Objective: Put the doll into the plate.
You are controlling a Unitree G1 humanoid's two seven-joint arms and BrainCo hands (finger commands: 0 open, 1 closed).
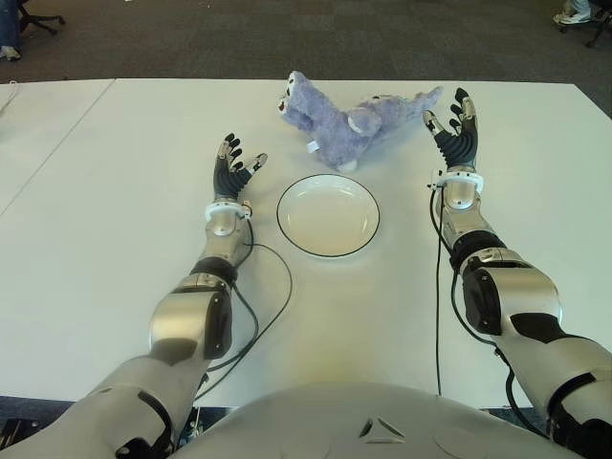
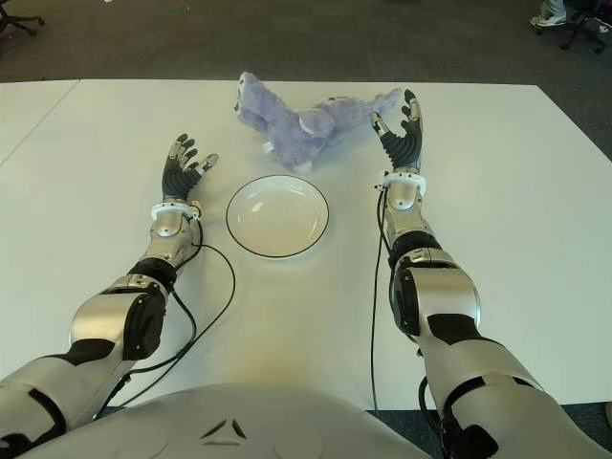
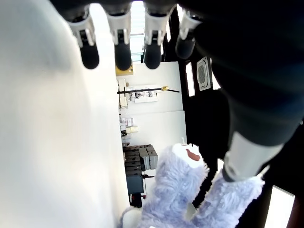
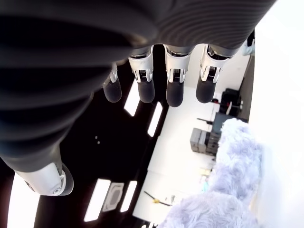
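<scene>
A fluffy lavender doll (image 1: 346, 120) lies on the white table (image 1: 115, 220), just beyond a white plate (image 1: 328, 214) with a dark rim that holds nothing. My right hand (image 1: 455, 124) is right of the doll, close to its outstretched limb, with its fingers spread and nothing in them. To the left of the plate, my left hand (image 1: 232, 164) is open too and holds nothing. The doll also appears in the left wrist view (image 3: 185, 190) and in the right wrist view (image 4: 223, 190), apart from the fingers.
Dark carpet (image 1: 287, 38) lies beyond the table's far edge. Black cables (image 1: 258, 306) trail from both forearms across the near table. Chair wheels and a person's shoes show at the far corners of the floor.
</scene>
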